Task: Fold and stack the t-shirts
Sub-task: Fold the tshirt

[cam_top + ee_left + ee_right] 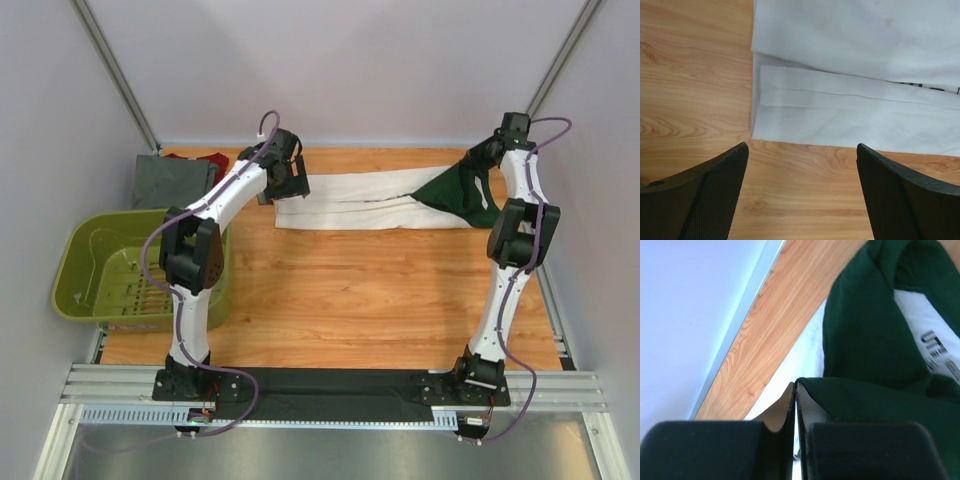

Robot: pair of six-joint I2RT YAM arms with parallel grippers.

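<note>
Olive basket (75, 262) sits near-left, by the left arm; contents hard to make out. The middle of the table (350, 300) is wood.

Further back, the white t-shirt (350, 212) lies in a long, narrow strip across the table, already folded lengthwise. The hem end is to the left and the dark green collar end to the right.

Left claw (801, 146) is spread wide above the hem corner, gripping nothing, with the cloth edge just ahead of its fingers. Right claw (795, 382) has its fingers pressed together at the collar end and looks to be pinching green cloth, which peaks up toward it in the top view.

Step, as I judge it: laying the green cloth at the collar end onto the folded strip of the white shirt. Next, the right claw needs to open and let go of the green cloth.

At the far left, the grey t-shirt (170, 180) is folded, with the dark red t-shirt (212, 160) just behind it, mostly hidden by the grey one. I can't tell whether the red one is folded. The pinch itself is hidden between the right claw's fingers.
</note>
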